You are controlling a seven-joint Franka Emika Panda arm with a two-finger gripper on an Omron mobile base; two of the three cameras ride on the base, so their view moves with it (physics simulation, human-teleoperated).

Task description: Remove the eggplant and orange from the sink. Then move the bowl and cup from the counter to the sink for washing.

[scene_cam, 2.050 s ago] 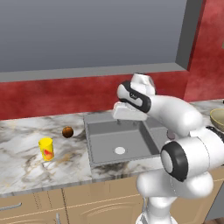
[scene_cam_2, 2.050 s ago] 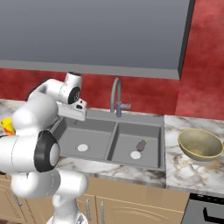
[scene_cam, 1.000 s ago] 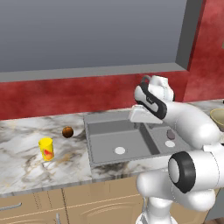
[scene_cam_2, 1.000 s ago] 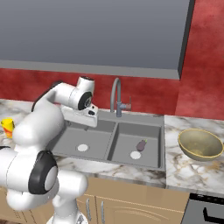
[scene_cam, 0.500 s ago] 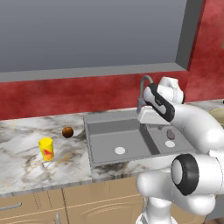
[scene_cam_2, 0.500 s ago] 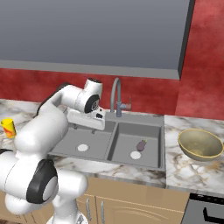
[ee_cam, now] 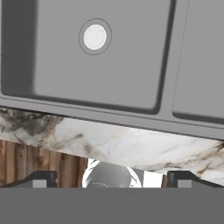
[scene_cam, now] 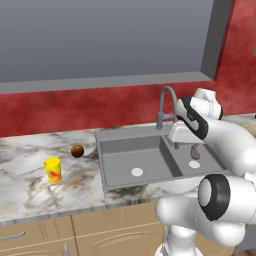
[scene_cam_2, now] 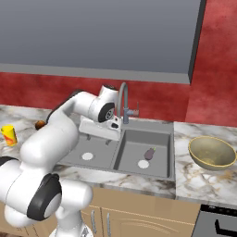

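Veined marble counter (scene_cam: 30,200) surrounds the matte grey two-basin sink (scene_cam: 132,155), where a small dark eggplant (scene_cam_2: 149,153) lies. Above the divider the gripper (scene_cam_2: 109,139) hangs with jaws wide, empty. A glossy tan bowl (scene_cam_2: 213,152) sits right.

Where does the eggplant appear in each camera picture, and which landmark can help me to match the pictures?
Left base view: the eggplant lies in the sink's right basin, right of centre, partly behind the arm.
Right base view: the eggplant lies in the right basin, just above its white drain.
Hand view: two basins are seen, but I cannot find the eggplant there.
Shared landmark: the curved grey tap behind the sink.
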